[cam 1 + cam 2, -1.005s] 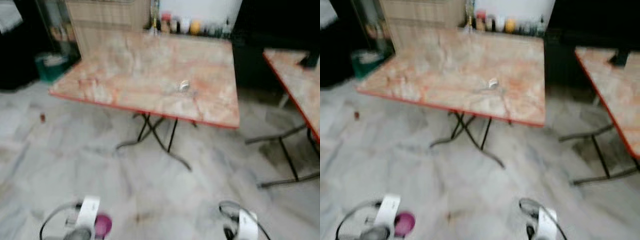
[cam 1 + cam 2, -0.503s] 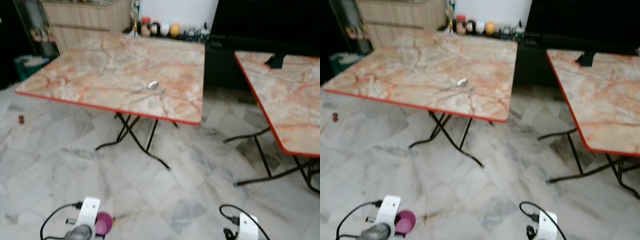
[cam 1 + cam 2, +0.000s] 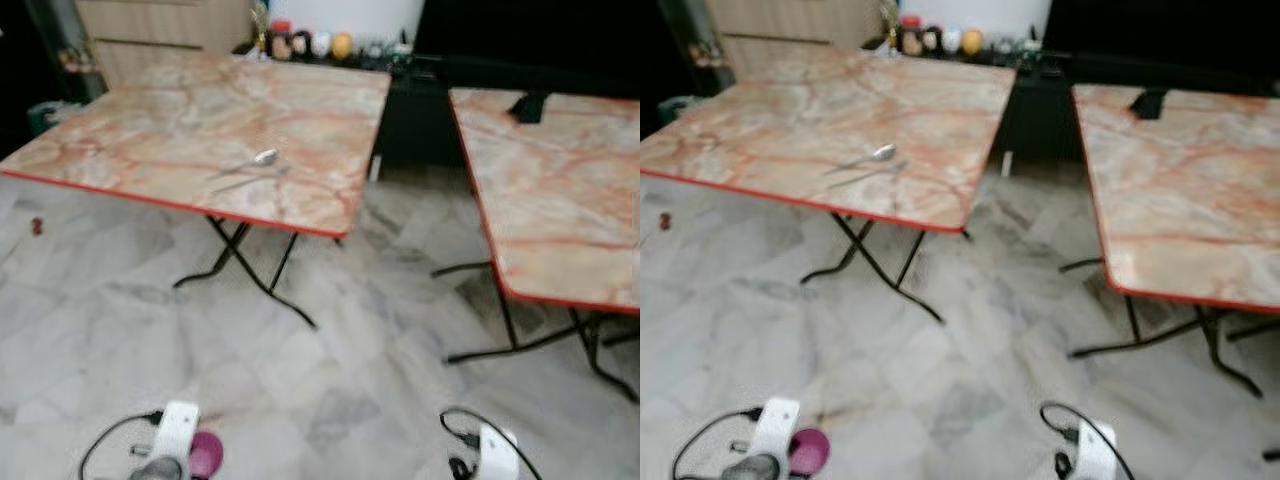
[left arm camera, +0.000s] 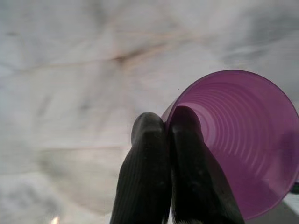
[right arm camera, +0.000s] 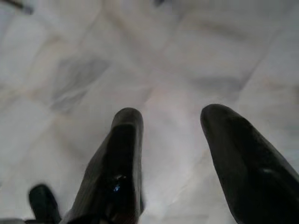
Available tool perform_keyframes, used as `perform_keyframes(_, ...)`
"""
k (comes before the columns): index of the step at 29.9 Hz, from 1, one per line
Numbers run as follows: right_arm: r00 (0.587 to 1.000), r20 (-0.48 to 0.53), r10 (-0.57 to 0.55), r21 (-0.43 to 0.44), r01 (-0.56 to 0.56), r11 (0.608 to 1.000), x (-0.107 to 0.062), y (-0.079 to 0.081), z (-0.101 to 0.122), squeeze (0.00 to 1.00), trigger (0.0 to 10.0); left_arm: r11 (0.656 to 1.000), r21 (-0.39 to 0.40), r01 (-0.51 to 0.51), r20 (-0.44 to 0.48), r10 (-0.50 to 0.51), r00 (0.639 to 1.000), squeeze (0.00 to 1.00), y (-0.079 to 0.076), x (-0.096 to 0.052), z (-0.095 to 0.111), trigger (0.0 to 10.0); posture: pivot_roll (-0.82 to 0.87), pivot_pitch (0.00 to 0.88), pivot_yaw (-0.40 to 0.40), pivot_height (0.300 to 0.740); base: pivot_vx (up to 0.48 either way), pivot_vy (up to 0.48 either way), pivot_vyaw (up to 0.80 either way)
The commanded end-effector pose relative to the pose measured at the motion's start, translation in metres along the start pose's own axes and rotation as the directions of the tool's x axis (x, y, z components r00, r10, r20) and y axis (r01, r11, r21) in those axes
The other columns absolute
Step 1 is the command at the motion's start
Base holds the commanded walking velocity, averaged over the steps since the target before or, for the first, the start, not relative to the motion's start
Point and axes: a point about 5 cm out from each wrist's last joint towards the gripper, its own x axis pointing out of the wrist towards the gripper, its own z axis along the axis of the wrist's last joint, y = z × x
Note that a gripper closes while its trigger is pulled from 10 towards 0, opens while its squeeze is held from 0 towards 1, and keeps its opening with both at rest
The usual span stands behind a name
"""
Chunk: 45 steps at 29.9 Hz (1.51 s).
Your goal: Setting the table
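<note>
Holding a purple cup (image 4: 238,144) in the left gripper (image 4: 163,126), fingers pressed together on the cup's rim, one finger inside and one outside. Carried low, over the pale floor (image 3: 330,390), at the bottom left of the head view.

Ahead and up to the left, a table (image 3: 150,125) with an orange marble top. On it, a spoon (image 3: 255,160) and another thin piece of cutlery just beside it, near the front edge, long axes running left to right with a slight slant. Well apart from the cup: a stretch of floor lies between.

Off to the right, a second table (image 3: 560,190), with a dark thing (image 3: 528,105) at its far end.

Right gripper (image 5: 170,116) hanging low on the right, fingers spread, nothing between them.

Left arm is on the spoon's side, and it has the cup. Probably next: turn right, towards the second table, with the cup still held
</note>
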Motion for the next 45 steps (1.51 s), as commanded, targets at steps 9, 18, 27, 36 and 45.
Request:
perform_keyframes(9, 1.000, 0.005, 0.015, 0.016, -0.015, 1.000, 0.0007, 0.0078, 0.0011, 0.00, 10.0, 0.999, 0.036, -0.023, -0.001, 0.023, 1.000, 0.00, 0.0116, -0.0003, 0.0003, 10.0, 0.02, 0.000, -0.036, 0.740, 0.000, -0.345, 0.00)
perform_keyframes(18, 1.000, 0.009, 0.013, 0.016, -0.013, 1.000, 0.0007, 0.0069, 0.0018, 0.00, 10.0, 0.999, 0.038, -0.018, -0.003, 0.018, 1.000, 0.00, 0.0106, -0.0003, 0.0004, 10.0, 0.02, 0.000, -0.041, 0.740, 0.000, -0.345, 0.00)
perform_keyframes(27, 1.000, 0.009, 0.013, 0.011, -0.013, 1.000, 0.0007, 0.0063, 0.0019, 0.00, 10.0, 0.999, 0.038, -0.018, -0.004, 0.018, 1.000, 0.00, 0.0111, -0.0007, -0.0015, 10.0, 0.03, 0.000, -0.044, 0.740, 0.000, -0.345, 0.00)
perform_keyframes(36, 1.000, 0.008, 0.012, 0.007, -0.012, 1.000, 0.0005, 0.0060, 0.0012, 0.00, 10.0, 0.999, 0.046, -0.011, -0.009, 0.012, 1.000, 0.00, 0.0098, -0.0010, -0.0037, 10.0, 0.03, 0.000, -0.043, 0.740, 0.000, -0.345, 0.00)
perform_keyframes(45, 1.000, 0.013, 0.009, 0.008, -0.010, 1.000, 0.0004, 0.0065, 0.0010, 0.00, 10.0, 0.999, 0.054, -0.005, -0.005, 0.005, 1.000, 0.00, 0.0087, -0.0008, -0.0023, 10.0, 0.03, 0.000, -0.039, 0.740, 0.000, -0.345, 0.00)
